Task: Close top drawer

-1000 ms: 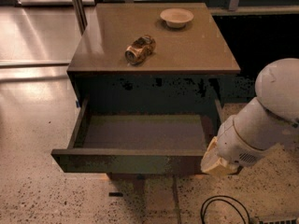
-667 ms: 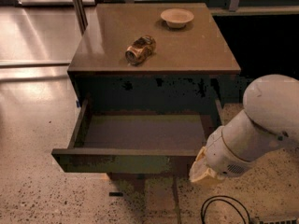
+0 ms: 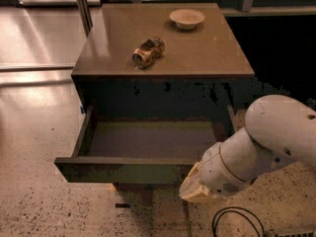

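Observation:
The top drawer (image 3: 123, 171) is pulled far out of the brown cabinet (image 3: 163, 58). Its dark front faces me and its grey-brown floor (image 3: 148, 139) is bare. My gripper (image 3: 195, 189) is at the end of the white arm (image 3: 266, 142). It sits low against the right end of the drawer front, just below the front's lower edge. The arm's wrist covers most of it.
A crushed can (image 3: 148, 52) lies on its side on the cabinet top. A pale shallow bowl (image 3: 187, 18) stands at the back of the top. A black cable (image 3: 237, 223) loops on the speckled floor at the lower right.
My arm and gripper have moved left along the drawer front, from its right corner toward the middle. The drawer has not visibly moved.

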